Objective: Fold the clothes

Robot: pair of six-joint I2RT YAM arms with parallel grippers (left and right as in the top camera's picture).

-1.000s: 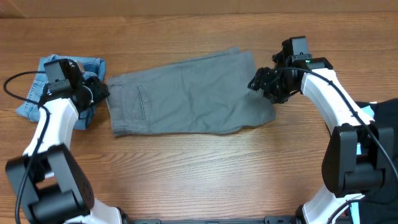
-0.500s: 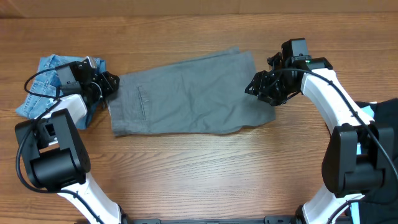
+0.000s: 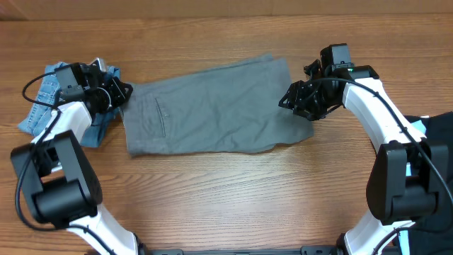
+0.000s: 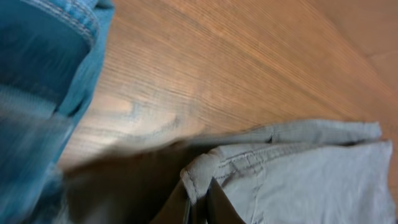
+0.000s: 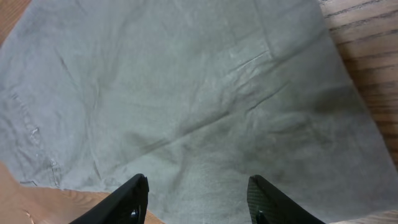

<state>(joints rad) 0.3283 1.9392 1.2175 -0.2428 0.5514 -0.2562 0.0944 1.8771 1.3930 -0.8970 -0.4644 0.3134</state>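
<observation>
Grips the grey shorts (image 3: 212, 106) at a waistband corner with the left claw (image 3: 120, 93), fingers (image 4: 219, 205) pinched together on a rolled lip of cloth. Lies flat on the wooden table (image 3: 226, 198) otherwise, stretched from that claw across to the right claw (image 3: 290, 98), waistband at the left claw's end and leg hems at the other. Shows blue denim shorts (image 3: 35, 122) bunched just behind and beside the left claw, on the side away from the grey cloth. Appears blurred in the left wrist view, off to the fingers' left, apart from the grey waistband with bare wood between. Holds the right claw over the leg end, its prongs spread wide apart, nothing between them but creased grey cloth below. Leaves the cloth's edge and bare wood off to that claw's right. Cannot tell whether the right fingertips touch the cloth.
</observation>
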